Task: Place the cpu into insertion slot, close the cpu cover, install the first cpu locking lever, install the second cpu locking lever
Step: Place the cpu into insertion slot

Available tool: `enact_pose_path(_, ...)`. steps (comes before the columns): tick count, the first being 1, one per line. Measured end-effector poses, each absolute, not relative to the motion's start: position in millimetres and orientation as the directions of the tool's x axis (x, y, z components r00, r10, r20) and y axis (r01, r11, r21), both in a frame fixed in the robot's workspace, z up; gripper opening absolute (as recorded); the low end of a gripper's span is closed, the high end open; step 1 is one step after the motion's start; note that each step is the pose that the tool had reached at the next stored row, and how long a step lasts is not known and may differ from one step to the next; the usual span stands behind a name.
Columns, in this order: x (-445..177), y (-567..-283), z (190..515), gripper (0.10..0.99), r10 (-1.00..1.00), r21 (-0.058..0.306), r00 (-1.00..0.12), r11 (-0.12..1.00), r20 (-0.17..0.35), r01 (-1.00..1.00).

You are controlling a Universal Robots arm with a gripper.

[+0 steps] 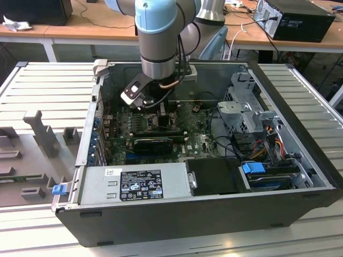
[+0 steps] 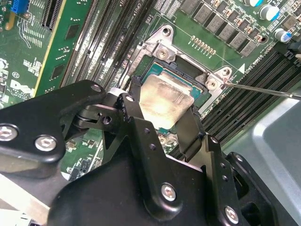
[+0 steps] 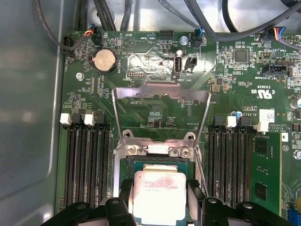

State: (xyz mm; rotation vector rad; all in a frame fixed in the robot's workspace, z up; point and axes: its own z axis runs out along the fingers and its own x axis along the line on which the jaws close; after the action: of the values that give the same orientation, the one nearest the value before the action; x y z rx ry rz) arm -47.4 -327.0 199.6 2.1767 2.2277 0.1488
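My gripper [image 2: 163, 101] is down inside the computer case [image 1: 289, 107], shut on the cpu [image 2: 162, 96], a small silver-faced square held by its two opposite edges. Two black fingers show, one on each of these edges of the chip. The cpu [image 3: 157, 195] sits right over the insertion slot [image 3: 155, 162], whose metal rim [image 2: 193, 77] shows around it; I cannot tell if it is fully seated. The cpu cover [image 3: 162, 86] stands flipped open behind the socket. A thin locking lever [image 2: 263, 89] sticks out, unlatched. In the exterior view the gripper [image 1: 161, 104] hides the socket.
Long black memory slots [image 3: 87, 160] flank the socket on both sides. A black graphics card [image 1: 153, 143], the grey power supply [image 1: 134, 184] and a drive cage [image 1: 246, 112] crowd the case. Cables [image 3: 207, 23] run past the board's far edge near a coin battery [image 3: 104, 61].
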Motion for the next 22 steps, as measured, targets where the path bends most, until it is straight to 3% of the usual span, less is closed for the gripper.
enact_pose_path(7, -47.4, -327.0, 198.8, 0.545, 0.998, 0.085, -0.023, 0.019, 0.050, 0.996)
enact_pose_path(9, -47.4, -327.0, 198.8, 0.620, 0.998, 0.085, -0.023, 0.019, 0.050, 0.996)
enact_pose_path(22, -47.1, -324.6, 198.9, 0.620, 0.998, 0.085, -0.023, 0.018, 0.057, 0.996)
